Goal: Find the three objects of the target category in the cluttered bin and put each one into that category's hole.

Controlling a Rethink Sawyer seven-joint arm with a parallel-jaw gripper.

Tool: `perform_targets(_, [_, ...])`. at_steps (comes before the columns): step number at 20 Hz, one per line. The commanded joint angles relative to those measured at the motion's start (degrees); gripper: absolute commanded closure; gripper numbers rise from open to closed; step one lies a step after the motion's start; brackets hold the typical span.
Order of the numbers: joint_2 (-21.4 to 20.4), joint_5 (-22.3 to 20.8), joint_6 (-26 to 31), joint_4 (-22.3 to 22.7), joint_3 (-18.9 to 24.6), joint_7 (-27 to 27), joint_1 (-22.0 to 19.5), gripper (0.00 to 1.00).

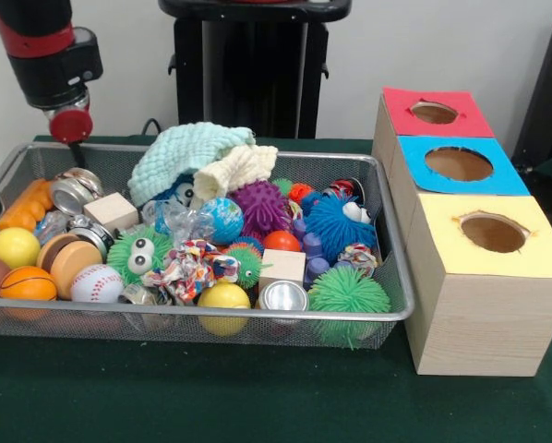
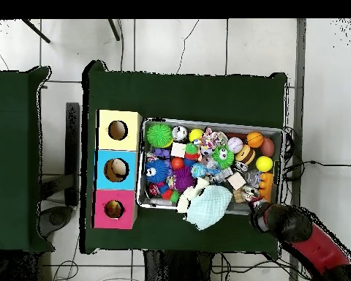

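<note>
A wire-mesh bin holds several mixed items. Among them are a baseball, a small basketball, yellow balls, wooden blocks, metal cans and spiky balls in green, blue and purple. Beside the bin stands a wooden box with a red hole, a blue hole and a yellow hole. My gripper hangs over the bin's far left corner in the front view, above the cans, touching nothing that I can see.
A teal knitted cloth and a cream one lie heaped over the bin's far rim. A knotted rope toy sits mid-bin. Green cloth covers the table.
</note>
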Motion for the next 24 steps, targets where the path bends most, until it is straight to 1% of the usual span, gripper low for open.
perform_targets(1, [-3.3,-2.5,10.4,-4.3,4.1,-7.0,-0.5,1.00])
perform_targets(2, [-4.0,-2.3,11.1,-3.6,4.1,-6.4,-0.3,1.00])
perform_targets(6, [-5.2,-1.0,14.0,-4.3,4.4,-4.8,0.7,1.00])
perform_targets(10, [-6.5,0.4,15.6,-3.7,5.4,-3.2,1.4,1.00])
perform_targets(17, [-7.1,1.7,14.8,-2.6,5.8,-0.5,2.2,1.00])
perform_targets(21, [-6.6,2.4,12.1,-1.3,5.4,2.3,4.0,1.00])
perform_targets(24, [-6.9,3.6,11.7,-0.8,5.3,4.0,5.5,1.00])
